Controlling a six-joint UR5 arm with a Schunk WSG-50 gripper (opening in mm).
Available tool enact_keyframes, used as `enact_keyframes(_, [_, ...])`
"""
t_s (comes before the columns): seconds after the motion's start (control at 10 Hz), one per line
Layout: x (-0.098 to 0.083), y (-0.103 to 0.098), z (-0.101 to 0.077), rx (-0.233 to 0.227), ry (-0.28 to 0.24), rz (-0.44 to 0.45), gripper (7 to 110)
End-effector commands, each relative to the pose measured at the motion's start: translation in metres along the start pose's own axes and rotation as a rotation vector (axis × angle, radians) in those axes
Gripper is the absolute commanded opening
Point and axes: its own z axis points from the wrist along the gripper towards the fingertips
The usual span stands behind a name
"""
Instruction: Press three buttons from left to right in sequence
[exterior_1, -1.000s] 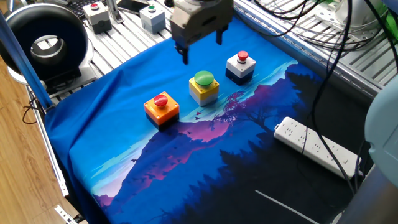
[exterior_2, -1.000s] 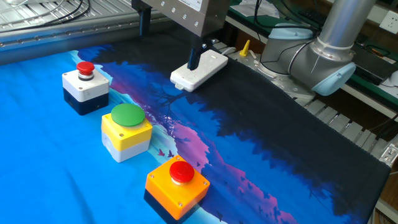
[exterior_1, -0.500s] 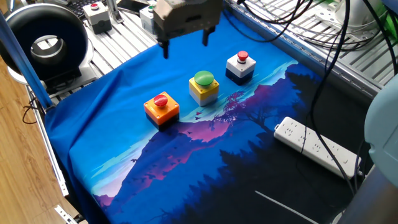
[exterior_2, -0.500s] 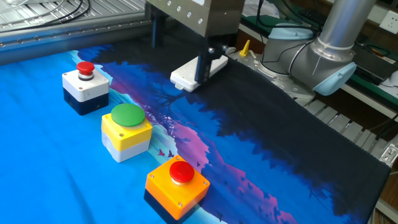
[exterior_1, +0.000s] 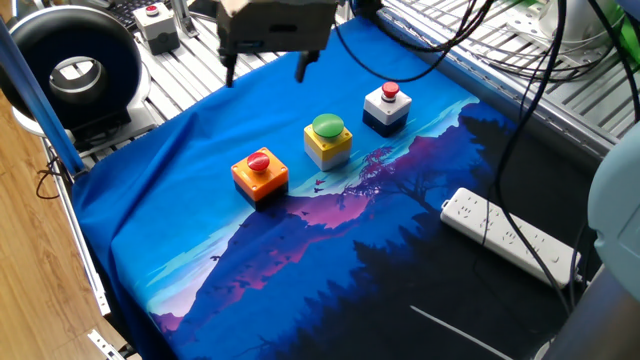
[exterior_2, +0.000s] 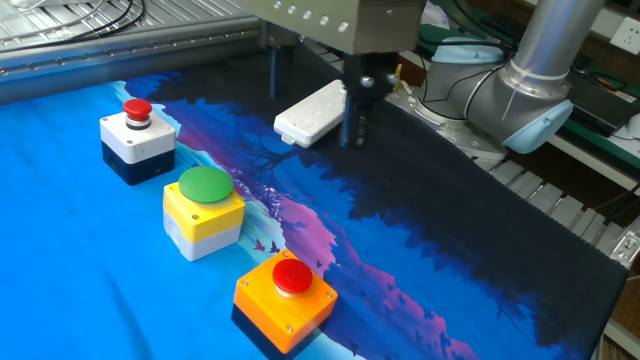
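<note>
Three button boxes stand in a row on the blue cloth. The orange box with a red cap (exterior_1: 259, 172) is at the left, the yellow box with a green dome (exterior_1: 328, 140) in the middle, the white-and-navy box with a small red cap (exterior_1: 387, 106) at the right. In the other fixed view they show as orange (exterior_2: 285, 298), yellow (exterior_2: 204, 210) and white-and-navy (exterior_2: 138, 138). My gripper (exterior_1: 266, 70) hangs in the air behind the orange box, above the cloth's far edge. Its two fingers stand wide apart and hold nothing. It also shows in the other fixed view (exterior_2: 315, 95).
A white power strip (exterior_1: 510, 235) lies on the dark part of the cloth, also in the other fixed view (exterior_2: 312, 112). A grey box with a red cap (exterior_1: 157, 25) and a black round device (exterior_1: 70, 70) stand on the metal table behind. Cables hang at the back right.
</note>
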Motion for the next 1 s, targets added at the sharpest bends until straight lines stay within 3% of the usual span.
enact_keyframes(0.0, [-0.01, 0.01, -0.002, -0.023, -0.041, -0.052, 7])
enact_keyframes(0.1, [-0.028, -0.008, -0.006, 0.061, -0.114, -0.166, 7])
enact_keyframes(0.2, [-0.028, -0.008, -0.006, 0.065, -0.114, -0.191, 88])
enact_keyframes(0.3, [-0.031, -0.011, -0.006, 0.079, -0.123, -0.202, 88])
enact_keyframes(0.4, [-0.033, -0.008, -0.006, 0.071, -0.133, -0.205, 107])
enact_keyframes(0.5, [-0.038, -0.01, -0.006, 0.084, -0.153, -0.217, 107])
enact_keyframes(0.6, [-0.036, -0.022, -0.006, 0.127, -0.136, -0.228, 88])
enact_keyframes(0.8, [-0.028, -0.036, -0.004, 0.174, -0.093, -0.224, 88])
enact_keyframes(0.9, [-0.022, -0.049, -0.004, 0.221, -0.064, -0.211, 88])
